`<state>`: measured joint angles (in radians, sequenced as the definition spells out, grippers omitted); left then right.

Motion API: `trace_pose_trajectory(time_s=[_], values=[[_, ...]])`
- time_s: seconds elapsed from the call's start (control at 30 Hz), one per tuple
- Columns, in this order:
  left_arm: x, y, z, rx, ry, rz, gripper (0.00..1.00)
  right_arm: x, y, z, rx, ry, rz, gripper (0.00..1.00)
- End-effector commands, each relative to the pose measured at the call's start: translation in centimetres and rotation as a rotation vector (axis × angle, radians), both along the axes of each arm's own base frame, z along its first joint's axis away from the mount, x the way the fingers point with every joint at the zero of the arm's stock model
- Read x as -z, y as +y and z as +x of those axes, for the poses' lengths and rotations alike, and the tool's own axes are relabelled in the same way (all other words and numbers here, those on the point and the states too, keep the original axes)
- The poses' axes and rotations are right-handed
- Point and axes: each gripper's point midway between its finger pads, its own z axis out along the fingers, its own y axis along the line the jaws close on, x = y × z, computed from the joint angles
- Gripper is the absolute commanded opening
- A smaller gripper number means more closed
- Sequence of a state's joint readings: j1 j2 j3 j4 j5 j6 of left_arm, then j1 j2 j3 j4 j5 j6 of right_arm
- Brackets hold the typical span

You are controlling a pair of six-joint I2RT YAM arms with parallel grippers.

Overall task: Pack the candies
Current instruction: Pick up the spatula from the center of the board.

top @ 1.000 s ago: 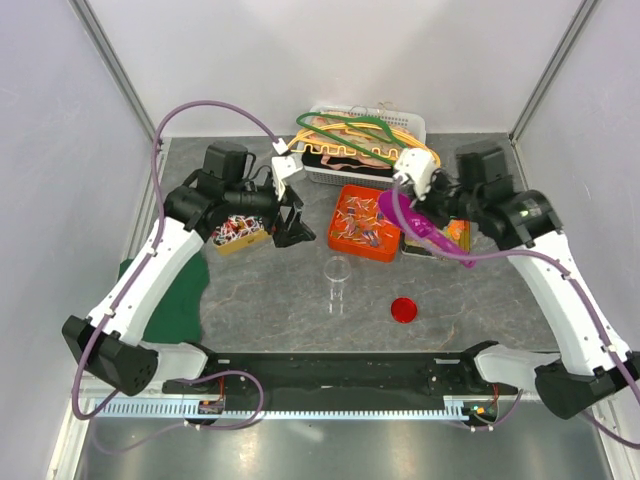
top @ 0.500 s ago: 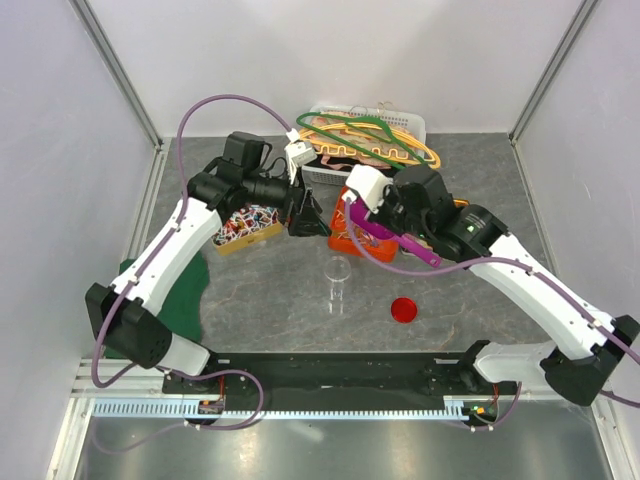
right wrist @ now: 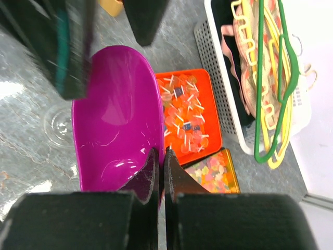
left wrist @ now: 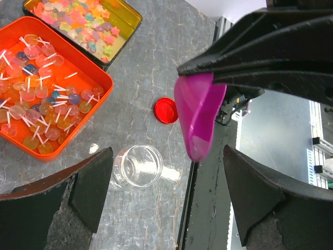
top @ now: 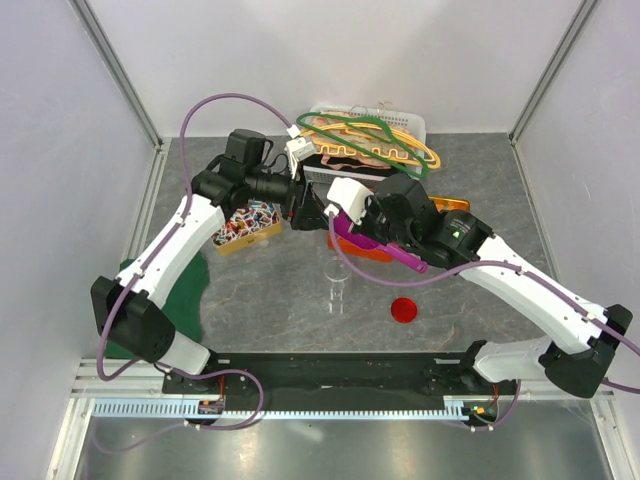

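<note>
Right gripper [right wrist: 161,156] is clamped shut on the bowl rim of the magenta scoop [right wrist: 117,130]. Left gripper [left wrist: 167,161] is spread wide, with the scoop's bowl parked just in front of it. The wrapped candies [top: 247,220] are piled in the yellow tin [top: 235,243] far left, none in the glass jar [left wrist: 136,165] yet. Probably a handover. If so, the rim should be gripped squarely before anything is let go, and the jar shouldn't get bumped.
</note>
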<state>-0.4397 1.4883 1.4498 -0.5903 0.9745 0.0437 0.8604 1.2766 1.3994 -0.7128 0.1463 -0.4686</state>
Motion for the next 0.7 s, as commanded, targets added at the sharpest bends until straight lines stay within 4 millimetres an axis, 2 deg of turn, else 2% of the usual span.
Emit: trace_pose_trajectory(time_s=[0.0, 0.2, 0.3, 0.33, 0.4, 0.43, 0.53, 0.67], values=[[-0.4, -0.3, 0.0, 0.014, 0.017, -0.030, 0.91, -3.0, 1.7, -0.2, -0.023, -0.037, 0.080, 0.00], [-0.3, -0.5, -0.1, 0.026, 0.027, -0.035, 0.85, -2.8, 3.6, -0.8, -0.061, -0.024, 0.068, 0.00], [0.0, -0.6, -0.1, 0.035, 0.036, -0.038, 0.74, -2.5, 4.2, -0.7, -0.062, -0.027, 0.053, 0.00], [0.0, -0.6, -0.2, 0.038, 0.036, -0.039, 0.66, -2.4, 4.5, -0.7, -0.064, -0.030, 0.049, 0.00], [0.1, -0.6, -0.3, 0.049, 0.045, -0.044, 0.57, -2.8, 4.5, -0.2, -0.035, -0.052, 0.048, 0.00], [0.2, -0.6, -0.5, 0.055, 0.050, -0.047, 0.49, -2.9, 4.6, -0.1, -0.030, -0.058, 0.049, 0.00], [0.5, -0.6, -0.6, 0.059, 0.059, -0.045, 0.37, -3.5, 4.5, 0.5, 0.003, -0.085, 0.057, 0.00], [0.7, -0.6, -0.8, 0.063, 0.062, -0.046, 0.26, -4.3, 4.1, 1.4, 0.050, -0.126, 0.064, 0.00]])
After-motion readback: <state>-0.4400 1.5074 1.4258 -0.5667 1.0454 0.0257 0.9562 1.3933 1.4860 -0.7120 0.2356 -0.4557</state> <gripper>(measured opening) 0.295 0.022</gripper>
